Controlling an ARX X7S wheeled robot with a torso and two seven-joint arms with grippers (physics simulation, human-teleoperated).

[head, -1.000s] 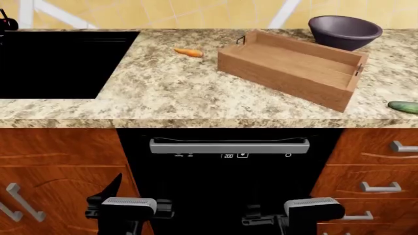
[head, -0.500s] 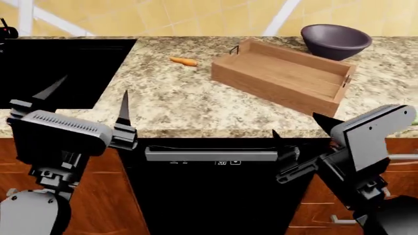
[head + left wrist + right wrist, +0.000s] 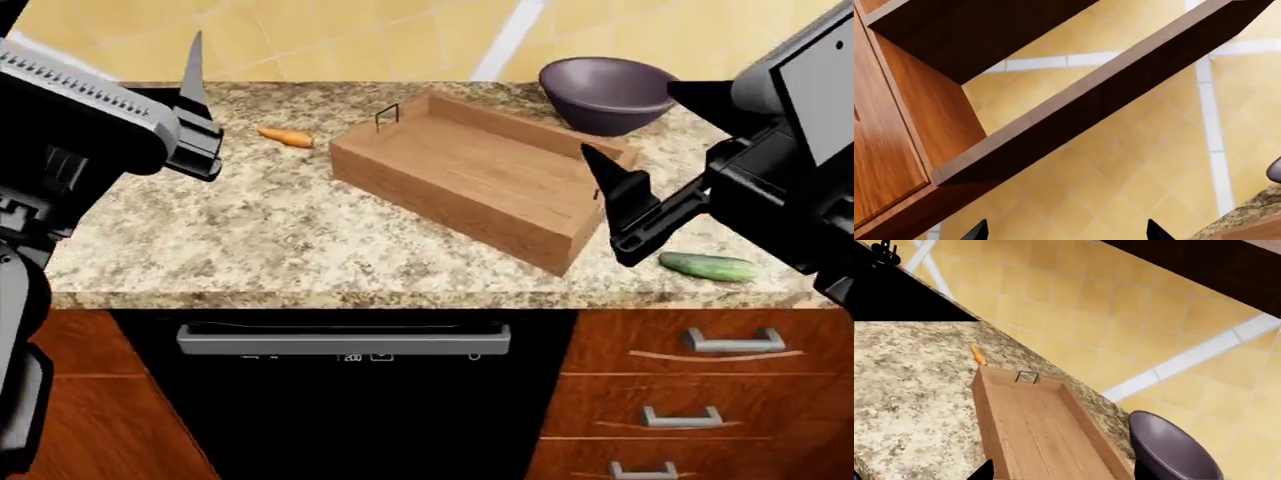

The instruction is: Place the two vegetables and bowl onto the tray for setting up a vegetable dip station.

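Observation:
The brown wooden tray [image 3: 461,165] lies at an angle on the granite counter. The orange carrot [image 3: 284,137] lies to its left. The dark purple bowl [image 3: 607,92] stands behind the tray's right end. The green cucumber [image 3: 707,266] lies near the counter's front edge, right of the tray. My left gripper [image 3: 104,25] is open and empty, raised above the counter's left side. My right gripper [image 3: 627,120] is open and empty, raised over the tray's right end. The right wrist view shows the tray [image 3: 1034,425], the carrot [image 3: 978,354] and the bowl [image 3: 1167,450].
A black sink [image 3: 894,295] is set in the counter beyond the carrot. A tiled wall runs behind the counter. An oven [image 3: 343,340] and drawers [image 3: 694,345] sit below its front edge. The left wrist view shows wall cabinets [image 3: 894,125] overhead.
Both arms have risen from below the counter's front edge to above it. The head view has shifted, so the tray and bowl now sit further left. The objects have not moved.

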